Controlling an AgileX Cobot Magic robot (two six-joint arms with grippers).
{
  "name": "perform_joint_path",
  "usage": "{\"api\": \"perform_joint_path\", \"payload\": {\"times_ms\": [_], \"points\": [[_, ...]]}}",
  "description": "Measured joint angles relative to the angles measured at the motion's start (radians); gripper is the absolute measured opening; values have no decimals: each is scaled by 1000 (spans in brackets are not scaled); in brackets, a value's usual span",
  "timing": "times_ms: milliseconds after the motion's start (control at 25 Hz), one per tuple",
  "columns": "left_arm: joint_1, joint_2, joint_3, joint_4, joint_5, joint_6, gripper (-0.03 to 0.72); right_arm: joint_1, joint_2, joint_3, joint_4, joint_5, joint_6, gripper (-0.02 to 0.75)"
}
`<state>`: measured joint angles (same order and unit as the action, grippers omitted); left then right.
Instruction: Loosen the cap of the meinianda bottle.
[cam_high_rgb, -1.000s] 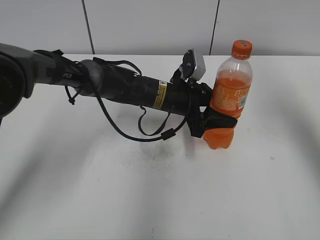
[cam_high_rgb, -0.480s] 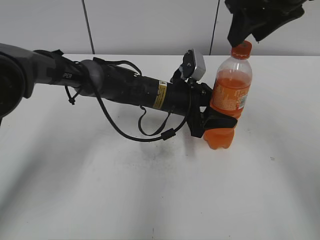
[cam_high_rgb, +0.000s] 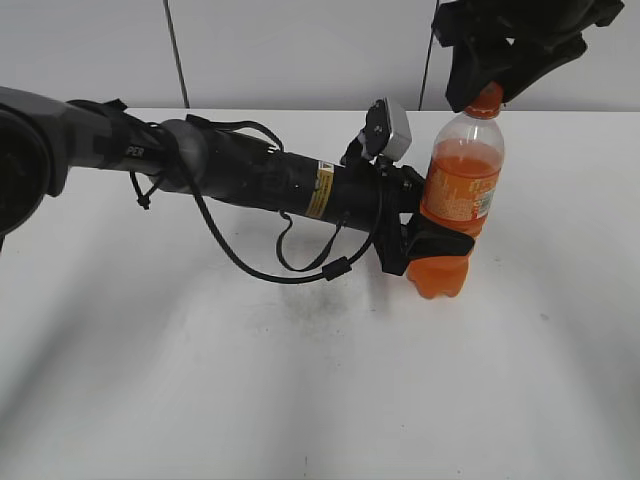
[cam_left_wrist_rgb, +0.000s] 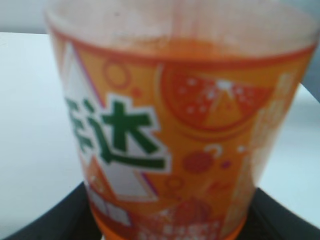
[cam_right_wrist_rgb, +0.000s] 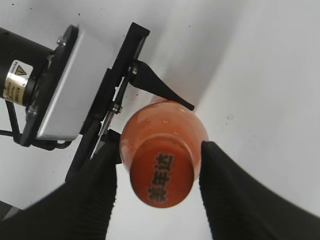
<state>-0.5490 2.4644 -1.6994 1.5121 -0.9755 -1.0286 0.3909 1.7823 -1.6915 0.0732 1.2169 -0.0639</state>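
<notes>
The meinianda bottle (cam_high_rgb: 460, 195) stands upright on the white table, orange drink inside and an orange label. My left gripper (cam_high_rgb: 432, 240) is shut on its lower body from the left; the label (cam_left_wrist_rgb: 180, 145) fills the left wrist view between the black jaws. The orange cap (cam_high_rgb: 487, 98) is partly hidden by my right gripper (cam_high_rgb: 492, 92), which reaches down from the top right. In the right wrist view the cap (cam_right_wrist_rgb: 161, 172) sits between the two open fingers (cam_right_wrist_rgb: 158, 180), with small gaps on both sides.
The white table (cam_high_rgb: 300, 370) spreads around the bottle, with a grey panelled wall (cam_high_rgb: 300, 50) behind. My left arm (cam_high_rgb: 220, 170) with its cables lies across the table's left half. The left wrist camera block (cam_right_wrist_rgb: 65, 85) shows beside the bottle.
My right gripper came into view from the top right and has lowered over the cap, its fingers now on either side of it. The bottle and left gripper have not moved.
</notes>
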Motion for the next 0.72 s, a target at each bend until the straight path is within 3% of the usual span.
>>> {"api": "perform_joint_path", "payload": {"times_ms": [280,440,560,720], "points": [[0,0,0,0,1,0,408,0,4,0,-9,0,1,284],[0,0,0,0,1,0,408,0,4,0,-10,1,-74,275],[0,0,0,1,0,1,408,0,4,0,-6,1,-327,274],[0,0,0,6,0,3,408,0,4,0,-5,6,-852,274]]}}
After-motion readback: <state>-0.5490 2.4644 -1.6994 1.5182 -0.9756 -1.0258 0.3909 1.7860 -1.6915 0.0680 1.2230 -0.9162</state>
